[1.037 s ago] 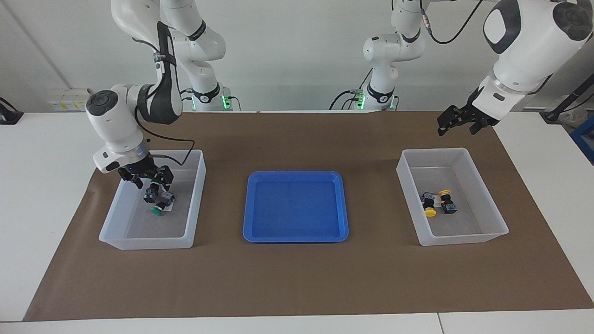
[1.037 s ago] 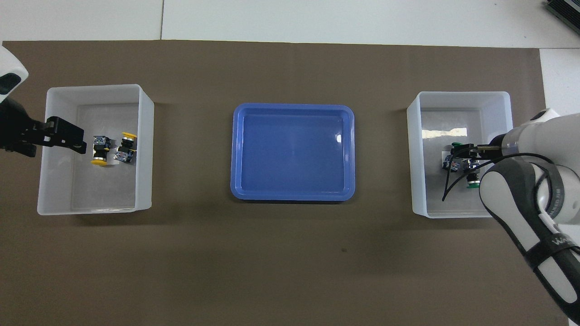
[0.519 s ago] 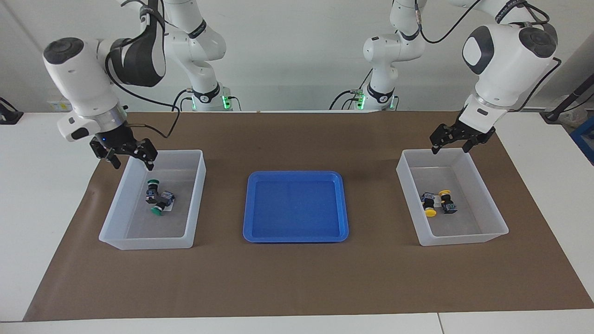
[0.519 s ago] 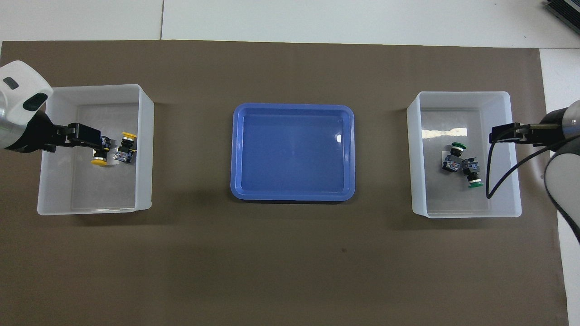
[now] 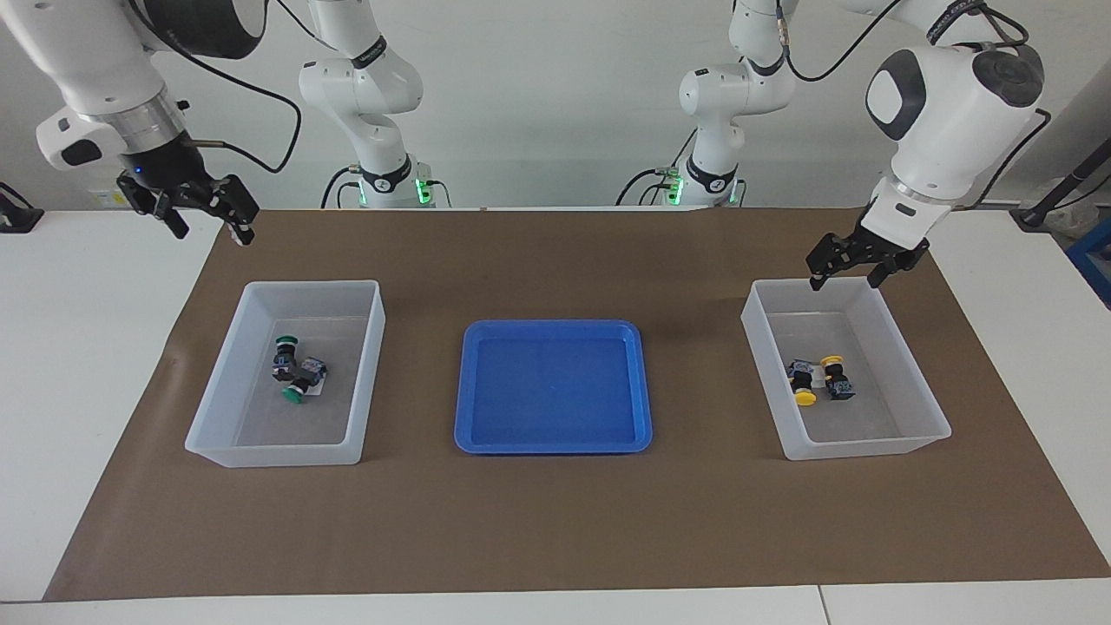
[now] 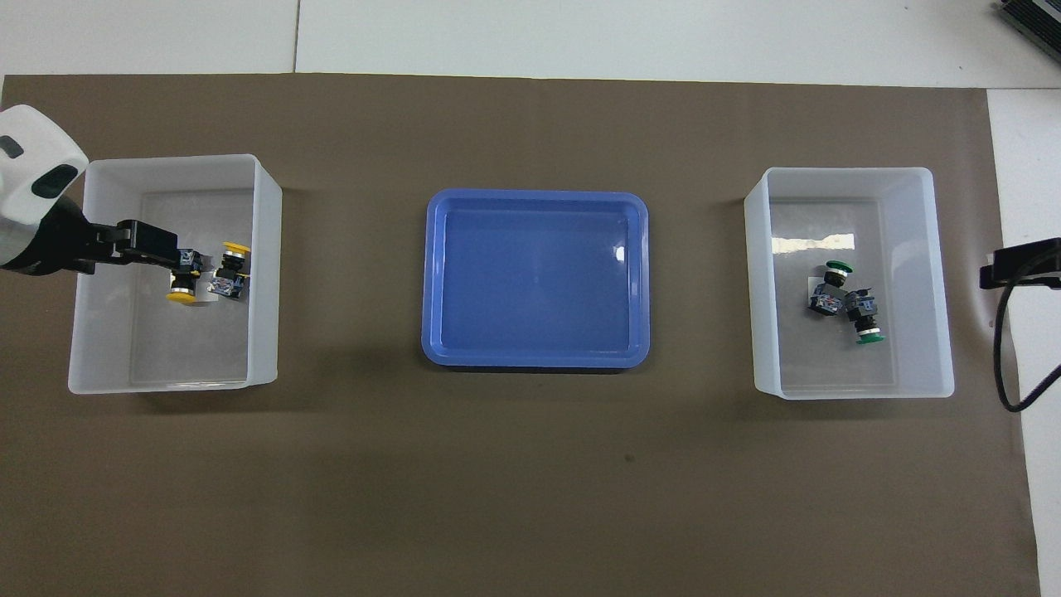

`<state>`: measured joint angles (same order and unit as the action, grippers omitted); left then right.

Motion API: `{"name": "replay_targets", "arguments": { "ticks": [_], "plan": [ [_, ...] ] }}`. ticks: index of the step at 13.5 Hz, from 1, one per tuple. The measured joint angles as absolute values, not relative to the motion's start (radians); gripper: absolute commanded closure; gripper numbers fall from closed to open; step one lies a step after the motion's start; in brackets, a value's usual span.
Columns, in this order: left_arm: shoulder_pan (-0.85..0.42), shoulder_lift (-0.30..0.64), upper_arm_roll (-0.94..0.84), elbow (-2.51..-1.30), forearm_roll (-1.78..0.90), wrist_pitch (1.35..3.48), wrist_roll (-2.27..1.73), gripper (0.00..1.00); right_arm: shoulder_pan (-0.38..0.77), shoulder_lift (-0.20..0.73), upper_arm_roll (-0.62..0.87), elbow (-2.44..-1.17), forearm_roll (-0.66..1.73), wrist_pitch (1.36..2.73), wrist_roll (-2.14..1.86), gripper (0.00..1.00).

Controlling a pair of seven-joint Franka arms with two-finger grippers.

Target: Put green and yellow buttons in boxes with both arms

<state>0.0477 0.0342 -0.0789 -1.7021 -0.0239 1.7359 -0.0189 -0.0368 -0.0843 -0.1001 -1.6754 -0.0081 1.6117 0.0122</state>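
Two green buttons (image 5: 293, 375) (image 6: 847, 303) lie side by side in the box (image 5: 278, 453) (image 6: 758, 290) toward the right arm's end. Two yellow buttons (image 5: 816, 380) (image 6: 207, 280) lie in the other box (image 5: 868, 450) (image 6: 265, 274) toward the left arm's end. My right gripper (image 5: 211, 227) (image 6: 1015, 269) hangs open and empty high over the brown mat's edge, off to the side of its box. My left gripper (image 5: 844, 279) (image 6: 162, 251) is open and empty well above the rim of the box with the yellow buttons.
A shallow blue tray (image 5: 642, 382) (image 6: 642, 282) with nothing in it sits between the two boxes on the brown mat (image 5: 555, 529). Two smaller arm bases with green lights (image 5: 391, 187) stand at the robots' edge of the table.
My right gripper has lifted out of the box with the green buttons and swung up and outward, leaving both buttons inside. My left gripper came down toward its box's rim and is still moving.
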Motion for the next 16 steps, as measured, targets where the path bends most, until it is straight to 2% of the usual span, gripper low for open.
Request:
{"name": "replay_targets", "arguments": {
  "ticks": [3,7,10,16],
  "plan": [
    [-0.043,0.056,0.020,-1.605,-0.026,1.634,-0.017,0.00,-0.038,-0.105,-0.104,-1.675,-0.008,1.583,0.017,0.00],
    [-0.058,0.099,0.025,-1.519,-0.025,1.544,-0.017,0.00,-0.028,-0.105,-0.105,-1.675,-0.008,1.582,0.016,0.00],
    [-0.062,0.110,0.022,-1.526,-0.025,1.551,-0.017,0.00,0.041,-0.105,-0.148,-1.675,-0.008,1.579,0.026,0.00],
    [-0.062,0.109,0.022,-1.547,-0.025,1.581,-0.017,0.00,0.021,-0.105,-0.135,-1.672,-0.007,1.570,0.071,0.00]
  ]
}}
